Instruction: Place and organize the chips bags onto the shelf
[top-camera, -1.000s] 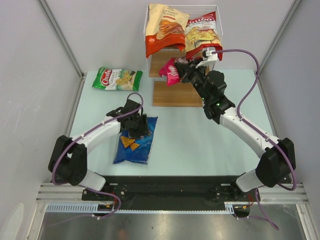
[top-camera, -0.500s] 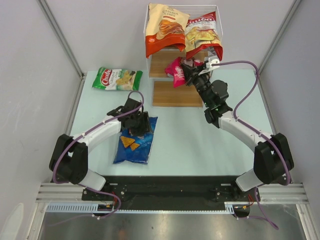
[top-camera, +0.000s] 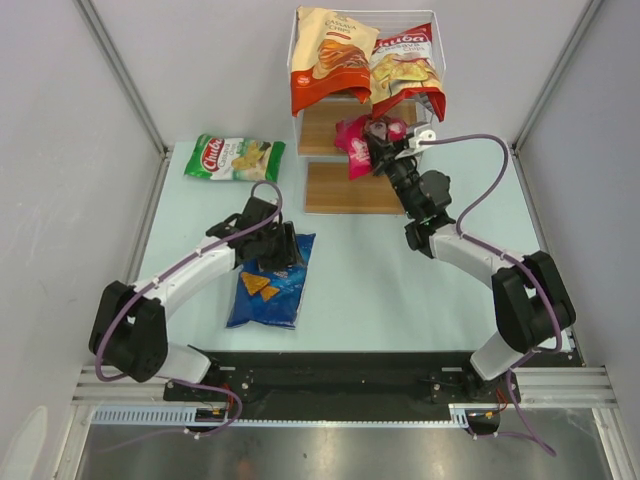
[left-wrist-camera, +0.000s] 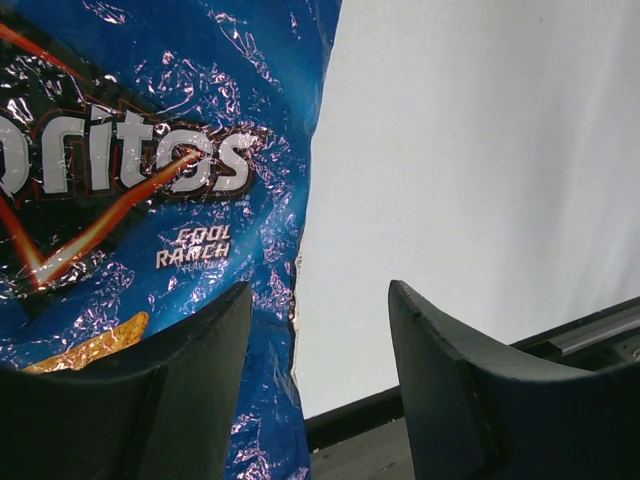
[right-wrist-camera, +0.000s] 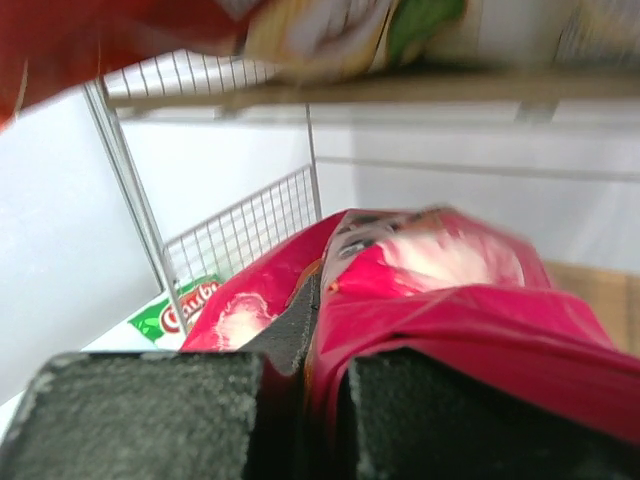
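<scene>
Pressure from the tightly clamped right gripper holds the glossy pink snack bag at the white-wire wooden shelf, 12 o'clock, for placing, while the left gripper is partly open over the blue foil Doritos bag, 8 o'clock.

Location type: robotics laboratory test cell. Indicators: a pale table enclosed on three sides by plain white panels joined with metal struts. A left arm and a right arm are bolted to a black base plate at the near edge, with an extruded aluminium rail below. Purple cables loop along each arm. A small wire-and-wood shelf is set on the table.
</scene>
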